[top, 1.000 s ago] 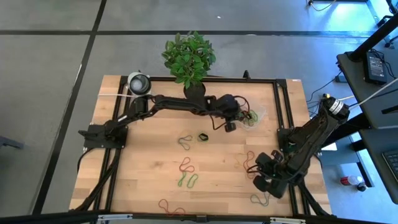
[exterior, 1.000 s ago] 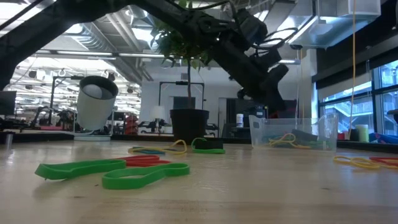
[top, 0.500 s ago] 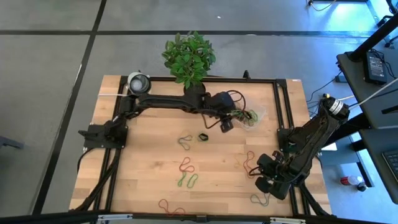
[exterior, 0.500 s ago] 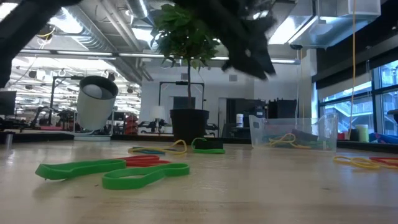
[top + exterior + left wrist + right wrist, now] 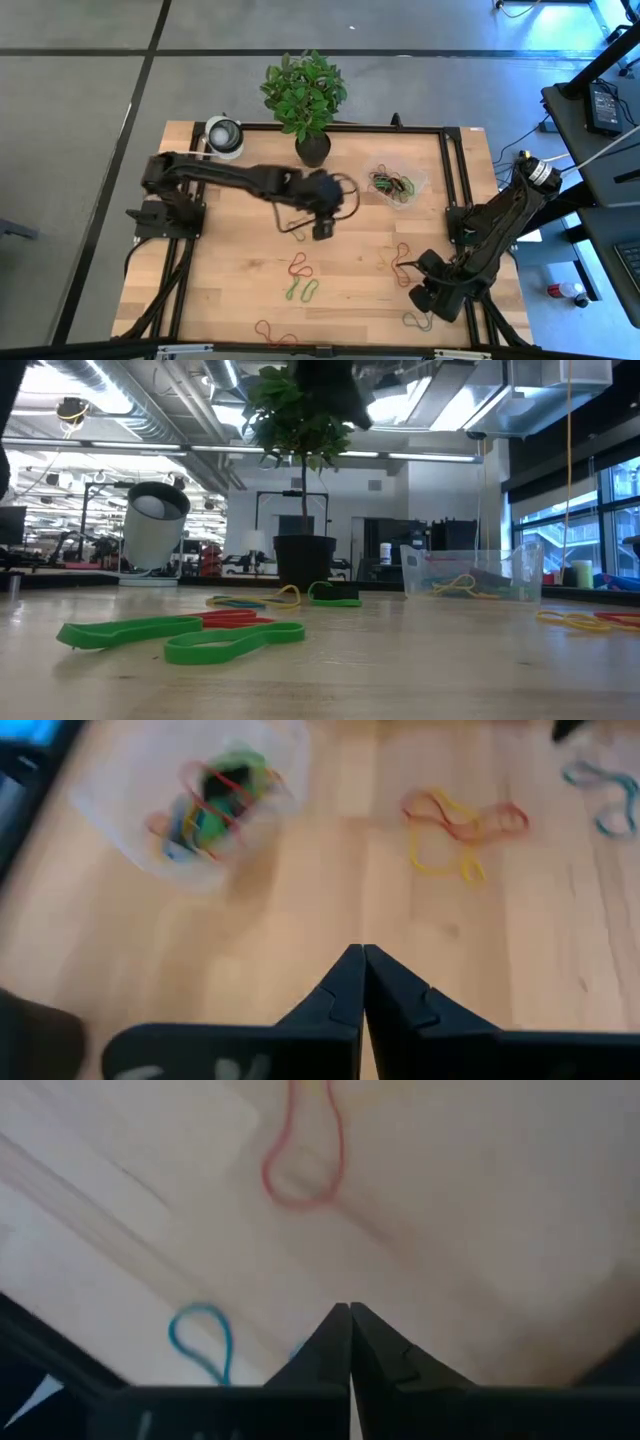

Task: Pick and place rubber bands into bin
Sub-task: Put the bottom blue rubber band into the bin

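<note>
Rubber bands (image 5: 212, 795) fill bin (image 5: 120, 835), left wrist view.

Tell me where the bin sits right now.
In the high view the bin sits toward the table's back right, right of the plant pot, with rubber bands inside it.

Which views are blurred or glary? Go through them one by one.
High view: sharp but for the blurred left arm, evenly lit, bin and bands readable. Low view: the green band up front is crisp, the bright room behind glares, and a dark arm smears along the top. Left wrist view: motion-blurred, bin and yellow-red bands soft, shut tool sharper. Right wrist view: table blurred, red band fuzzy.
</note>
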Robot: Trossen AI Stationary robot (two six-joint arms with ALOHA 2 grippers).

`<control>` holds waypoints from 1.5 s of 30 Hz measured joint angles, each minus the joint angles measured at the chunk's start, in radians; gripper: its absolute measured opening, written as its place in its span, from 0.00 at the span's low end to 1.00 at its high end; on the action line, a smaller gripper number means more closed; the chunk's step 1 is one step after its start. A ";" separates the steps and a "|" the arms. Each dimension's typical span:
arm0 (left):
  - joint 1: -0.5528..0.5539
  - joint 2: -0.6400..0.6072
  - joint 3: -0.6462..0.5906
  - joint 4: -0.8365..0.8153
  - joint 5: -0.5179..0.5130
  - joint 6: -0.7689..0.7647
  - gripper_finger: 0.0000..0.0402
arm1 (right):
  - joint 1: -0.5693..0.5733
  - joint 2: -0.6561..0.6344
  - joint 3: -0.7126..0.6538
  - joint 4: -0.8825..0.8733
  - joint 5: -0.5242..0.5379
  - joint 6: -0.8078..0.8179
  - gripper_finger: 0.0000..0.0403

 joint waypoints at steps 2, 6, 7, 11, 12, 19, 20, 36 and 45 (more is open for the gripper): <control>-0.016 -0.065 -0.142 0.090 0.005 -0.019 0.00 | 0.003 0.028 0.019 0.009 -0.066 0.054 0.00; -0.050 -0.232 -0.440 0.317 0.028 -0.070 0.00 | 0.024 0.124 0.073 0.022 -0.216 0.173 0.00; -0.061 -0.273 -0.505 0.363 0.031 -0.088 0.00 | 0.032 0.150 0.083 0.028 -0.251 0.206 0.00; -0.104 -0.446 -0.727 0.475 0.036 -0.143 0.00 | 0.048 0.238 0.102 0.111 -0.288 0.258 0.03; -0.112 -0.488 -0.768 0.479 0.035 -0.151 0.00 | 0.048 0.256 0.102 0.132 -0.295 0.262 0.04; -0.141 -0.735 -0.929 0.464 0.035 -0.156 0.00 | 0.024 0.340 0.102 0.119 -0.316 0.272 0.16; -0.141 -0.762 -0.938 0.454 0.035 -0.156 0.00 | 0.023 0.347 0.102 0.118 -0.327 0.268 0.17; -0.143 -1.002 -0.950 0.245 0.045 -0.126 0.01 | -0.085 0.414 0.162 0.077 -0.329 0.237 0.01; -0.140 -0.999 -0.950 0.238 -0.004 -0.033 0.01 | -0.192 0.399 0.455 -0.185 0.135 0.182 0.00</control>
